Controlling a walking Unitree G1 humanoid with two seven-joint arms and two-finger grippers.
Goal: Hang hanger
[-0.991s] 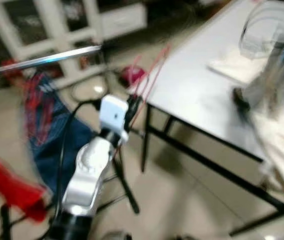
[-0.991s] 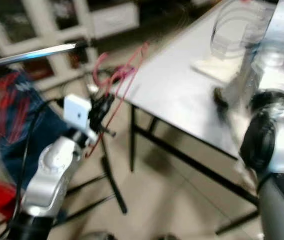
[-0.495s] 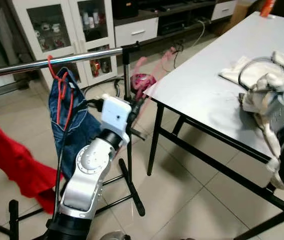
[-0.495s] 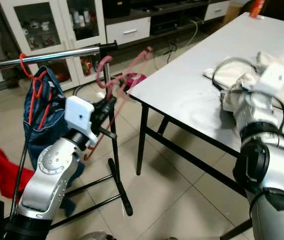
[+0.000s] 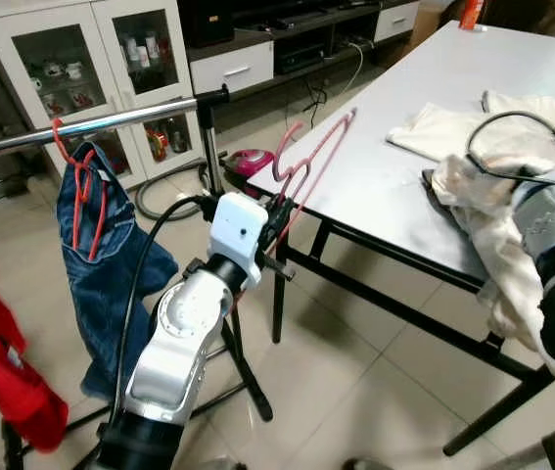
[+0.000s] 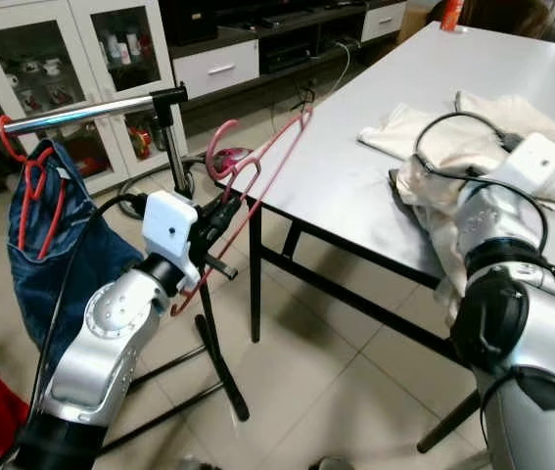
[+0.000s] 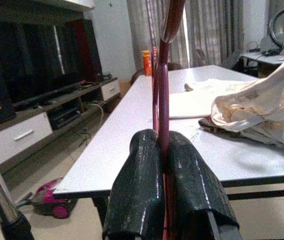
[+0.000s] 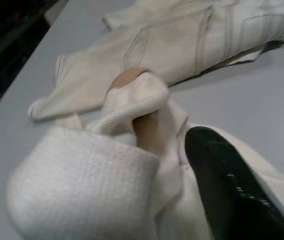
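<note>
Head stereo pair downward; wrist cams close-up.

Pink hanger (image 5: 308, 164) (tilted) beside rail (image 5: 91, 125)

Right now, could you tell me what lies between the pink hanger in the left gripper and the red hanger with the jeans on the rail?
In the right eye view, the rack's black upright post stands between the pink hanger, held by the left gripper, and the red hanger.

Blue jeans (image 5: 101, 245) are hanging beside a red garment (image 5: 3, 362). Cream clothing (image 6: 473, 147) is lying on the grey surface (image 6: 355, 166). A white glass-door cabinet (image 5: 81, 69) and pink vacuum (image 5: 250, 162) are sitting behind.
</note>
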